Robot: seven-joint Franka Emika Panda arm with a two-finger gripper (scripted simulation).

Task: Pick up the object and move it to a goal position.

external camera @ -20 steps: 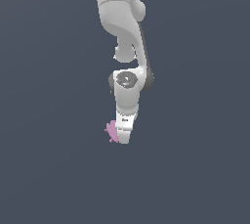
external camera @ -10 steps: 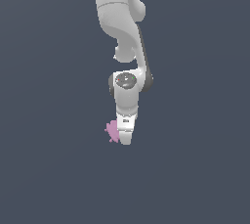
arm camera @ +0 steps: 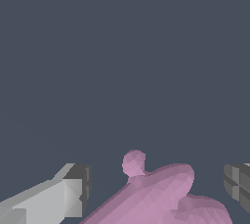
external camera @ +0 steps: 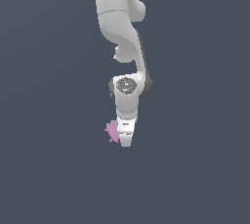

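Note:
The object [external camera: 112,131] is a small pale pink lump with stubby nubs. It lies on the dark grey floor and shows at the exterior view's left of my gripper [external camera: 125,142], partly hidden behind it. In the wrist view the object [arm camera: 161,193] sits between my two fingers, one finger [arm camera: 73,191] on one side and the other finger [arm camera: 237,184] on the other. The gripper [arm camera: 156,189] is open, with the jaws spread about as wide as the lump and low around it. I cannot tell if the pads touch it.
The white arm [external camera: 122,32] reaches down from the top of the exterior view. The plain dark grey floor [external camera: 195,169] lies all around. No goal marker shows.
The wrist and gripper have come down a little over the object. The object has stayed where it was.

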